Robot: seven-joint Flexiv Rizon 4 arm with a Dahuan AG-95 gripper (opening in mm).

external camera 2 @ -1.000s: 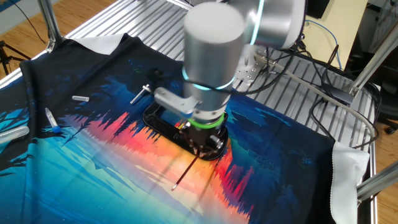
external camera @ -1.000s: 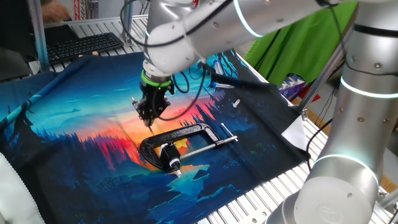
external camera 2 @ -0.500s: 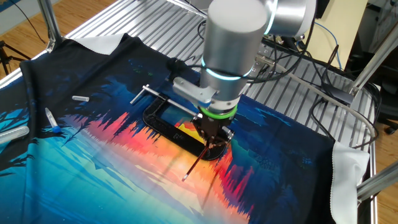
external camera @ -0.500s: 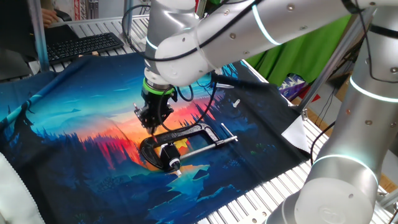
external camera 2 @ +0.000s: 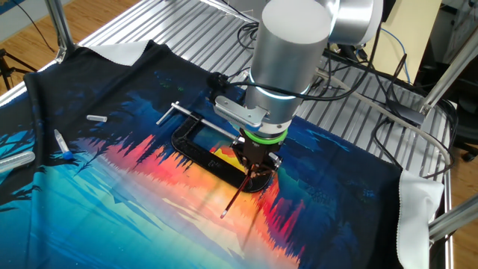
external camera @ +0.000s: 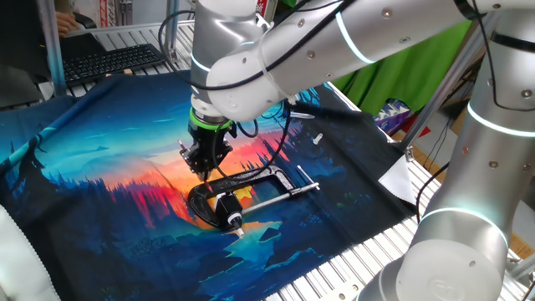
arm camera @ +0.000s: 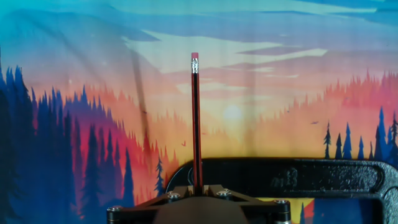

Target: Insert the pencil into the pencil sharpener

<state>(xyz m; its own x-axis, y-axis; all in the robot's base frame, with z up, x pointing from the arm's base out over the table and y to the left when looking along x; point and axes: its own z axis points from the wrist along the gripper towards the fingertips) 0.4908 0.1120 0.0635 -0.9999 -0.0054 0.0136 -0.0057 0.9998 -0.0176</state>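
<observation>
Now the gripper [external camera 2: 255,170], jaws shut tight on the pencil [arm camera: 196,118], has slid over the clamp [external camera 2: 196,147] (the sharpener [external camera: 242,196] sits just below).

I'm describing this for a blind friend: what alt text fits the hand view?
A thin dark pencil, pink eraser end farthest from the camera, sticks straight out from the robot's pincer above a cloth printed with a sunset forest. A black metal clamp lies along the bottom right.

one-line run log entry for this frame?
phase: carry | gripper: shut on pencil | eraser end away from hand | sharpener: inside C-clamp | inserted: no
</observation>
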